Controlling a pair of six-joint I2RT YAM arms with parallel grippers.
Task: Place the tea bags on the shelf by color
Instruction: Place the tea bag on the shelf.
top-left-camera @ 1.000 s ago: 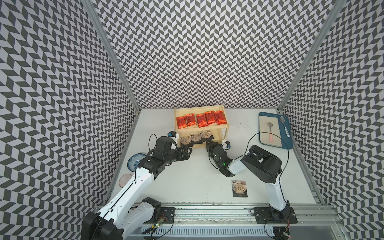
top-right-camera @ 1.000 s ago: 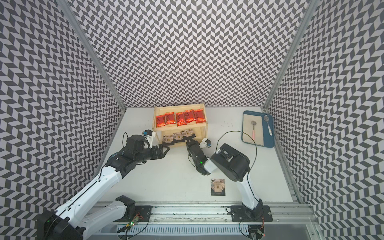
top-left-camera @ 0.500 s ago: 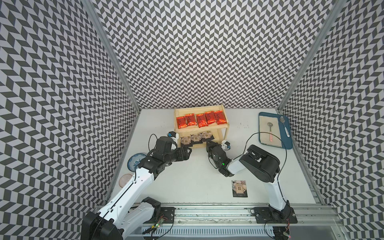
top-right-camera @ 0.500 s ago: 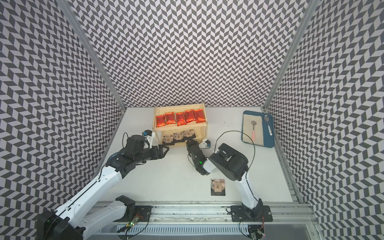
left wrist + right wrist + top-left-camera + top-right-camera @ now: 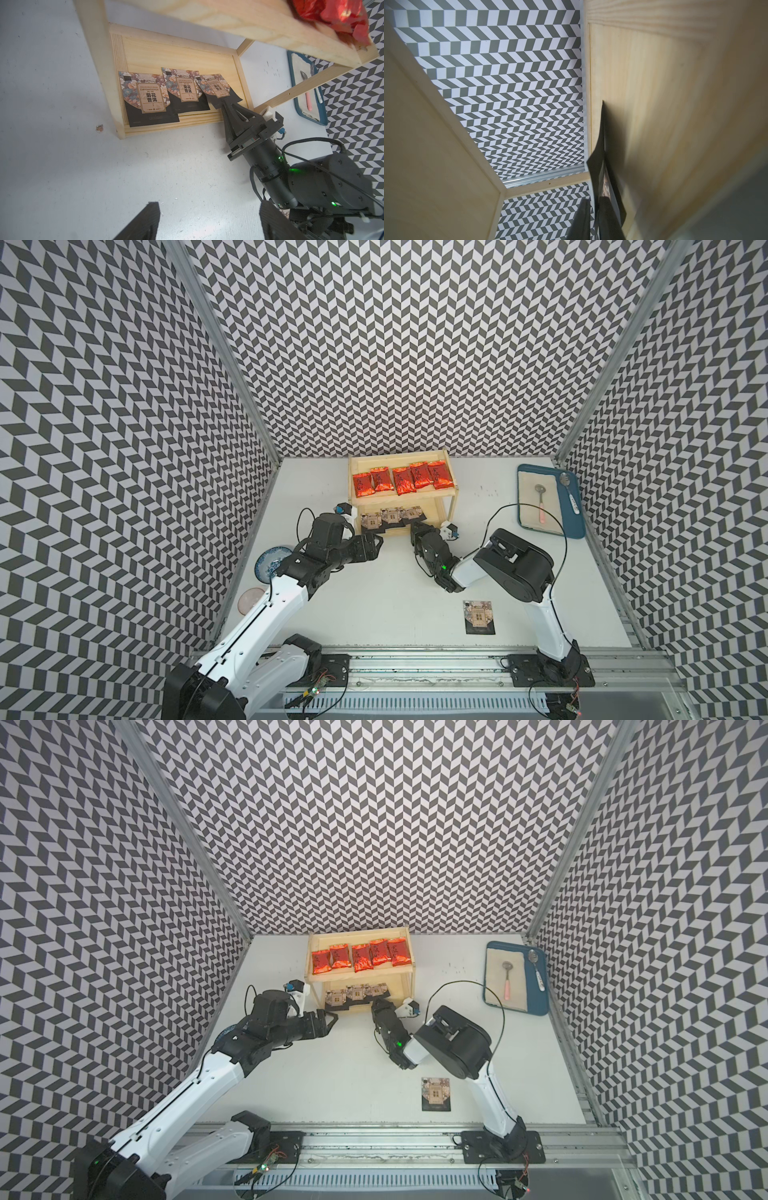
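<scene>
Five crinkly red foil sachets (image 5: 404, 480) lie on the rimmed top board of the pale wooden shelf (image 5: 399, 500). Three flat black packets (image 5: 188, 89) overlap on its lower board, and a fourth black packet (image 5: 479, 617) lies on the table (image 5: 374, 614), near right. The right gripper (image 5: 225, 102) has its tapered jaws a narrow slit apart around the curled near corner of the rightmost shelved packet (image 5: 217, 88), clamping it, while the left gripper (image 5: 376, 540) hovers by the shelf's near left corner, jaws wide and empty.
</scene>
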